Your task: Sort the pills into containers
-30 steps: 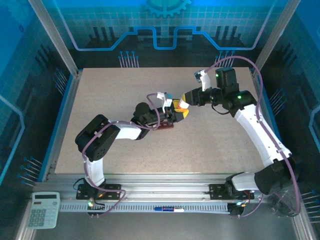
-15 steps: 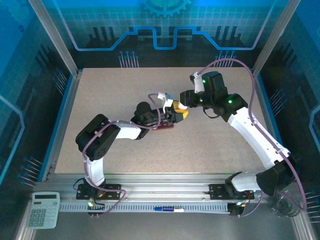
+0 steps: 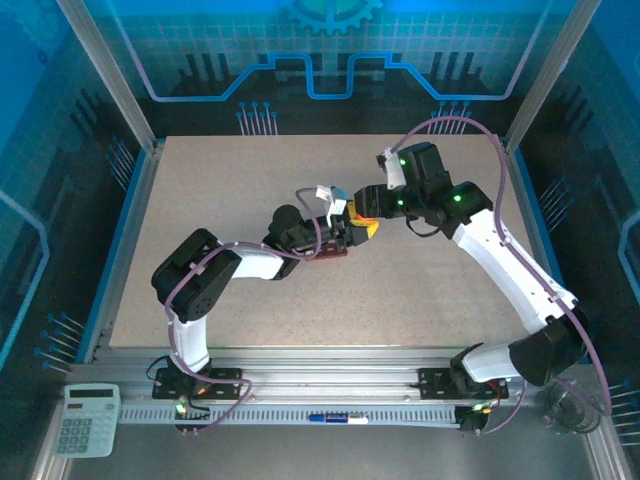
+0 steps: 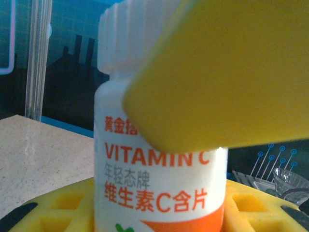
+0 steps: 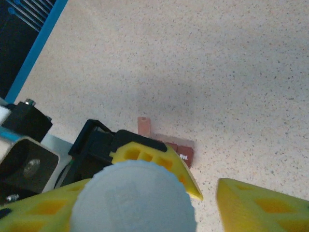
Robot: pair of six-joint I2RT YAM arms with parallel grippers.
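**Just loosened: right jaws ease off the bottle cap**

Over the last second the right gripper (image 3: 364, 212) swings in closer to the left gripper (image 3: 349, 234) and goes from tightly closed to partly spread. Seen from its own wrist, its yellow fingers (image 5: 260, 208) stand either side of the white cap (image 5: 133, 198), with a plain gap on the right side, so it grips nothing. The left gripper has not altered: it is clamped narrow on the vitamin C bottle (image 4: 159, 183), holding it upright above the table (image 3: 230, 190).

My reading is that this is a release between twists (or a fresh bite at the cap); the cap sits on the bottle, so no pill can be out yet and sorting has not begun.

The containers (image 5: 186, 153), a reddish-brown strip, lie on the table just beneath the left gripper, mostly covered by it; how many compartments are open I cannot tell. Whether the cap has loosened is not visible either, and a blurred yellow finger hides much of it from the left wrist.
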